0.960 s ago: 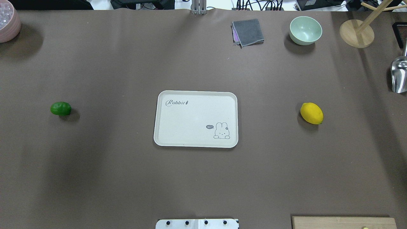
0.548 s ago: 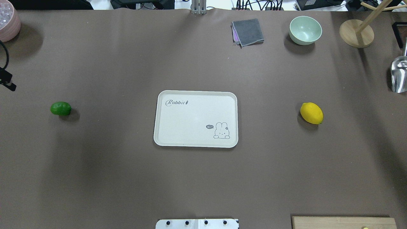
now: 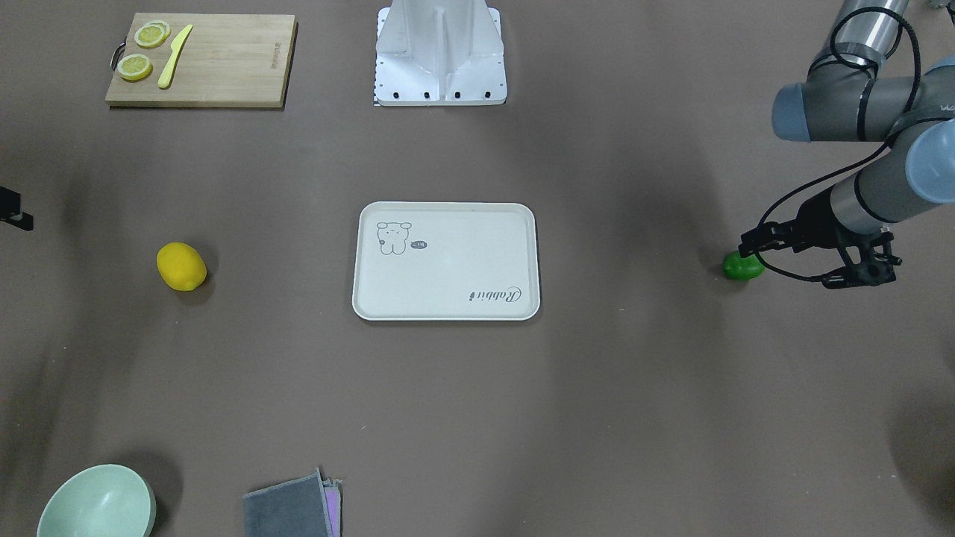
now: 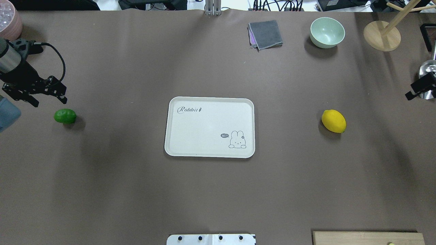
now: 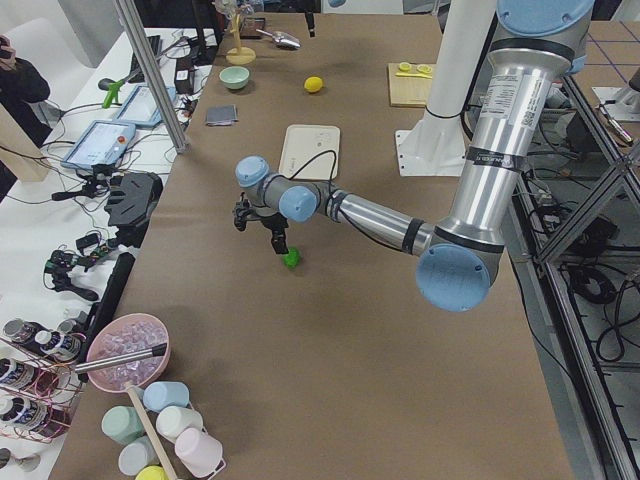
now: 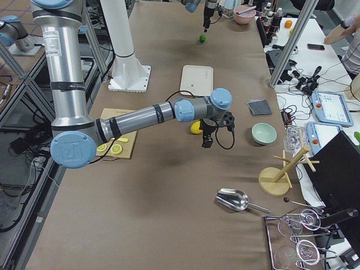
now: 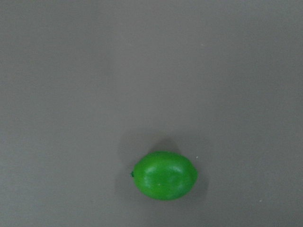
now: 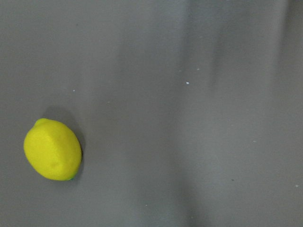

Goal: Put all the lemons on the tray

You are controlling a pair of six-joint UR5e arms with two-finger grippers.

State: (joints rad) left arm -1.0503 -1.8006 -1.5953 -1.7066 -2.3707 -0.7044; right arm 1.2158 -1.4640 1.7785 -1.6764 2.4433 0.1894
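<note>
Left hand (image 4: 49, 99) hangs over the counter (image 4: 136, 190) at the overhead frame's left edge, fingers spread, holding nothing. The green lemon (image 4: 65, 116) sits just below it in frame. The yellow lemon (image 4: 333, 121) is mid-right on the counter. The tray (image 4: 204, 126) is dead centre, with both lemons well apart from it. Right hand (image 4: 418, 89) is clipped at the right edge, so I can't tell if it's open or closed.

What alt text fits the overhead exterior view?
An empty off-white tray sits mid-table, with a green lemon on the table to its left and a yellow lemon to its right. The left gripper hangs open near the green lemon; the right gripper shows only partly at the right edge. A cloth, bowl and wooden stand line the far edge.
</note>
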